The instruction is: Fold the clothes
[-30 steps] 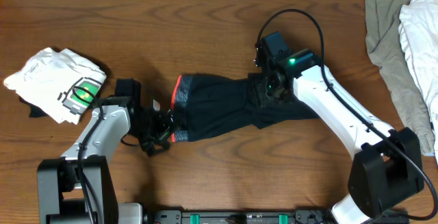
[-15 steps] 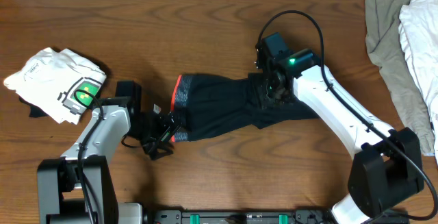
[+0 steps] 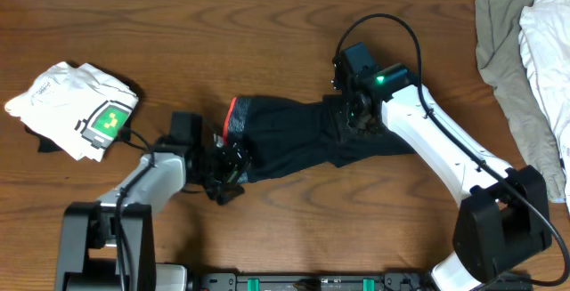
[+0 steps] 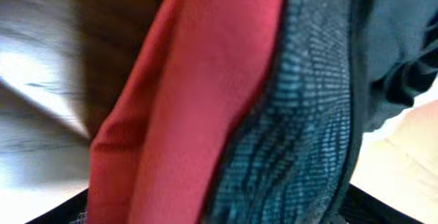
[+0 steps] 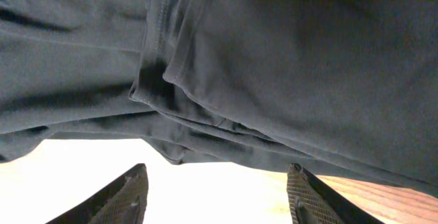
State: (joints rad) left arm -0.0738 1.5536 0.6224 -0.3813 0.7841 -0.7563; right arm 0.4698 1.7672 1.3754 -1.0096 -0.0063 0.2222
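The dark trousers (image 3: 294, 135) lie bunched across the middle of the table, with the red-edged grey waistband (image 3: 233, 115) at their left end. My left gripper (image 3: 227, 166) sits at the waistband's near corner. In the left wrist view the red edge (image 4: 185, 101) and the grey waistband (image 4: 308, 114) fill the frame, and my left gripper (image 4: 222, 214) stands wide open around them, only its fingertips (image 4: 79, 214) showing. My right gripper (image 3: 356, 115) hovers over the trousers' right part. It (image 5: 222, 183) is open with nothing between its fingers, and folds of dark cloth (image 5: 226, 59) lie just ahead.
A folded white shirt with a green square print (image 3: 76, 109) lies at the far left. A heap of grey-beige and white garments (image 3: 525, 51) fills the right edge. Bare wooden table (image 3: 178, 24) shows along the back.
My left arm has moved right, bringing its gripper onto the waistband's near corner. The right arm and the trousers have not visibly shifted.
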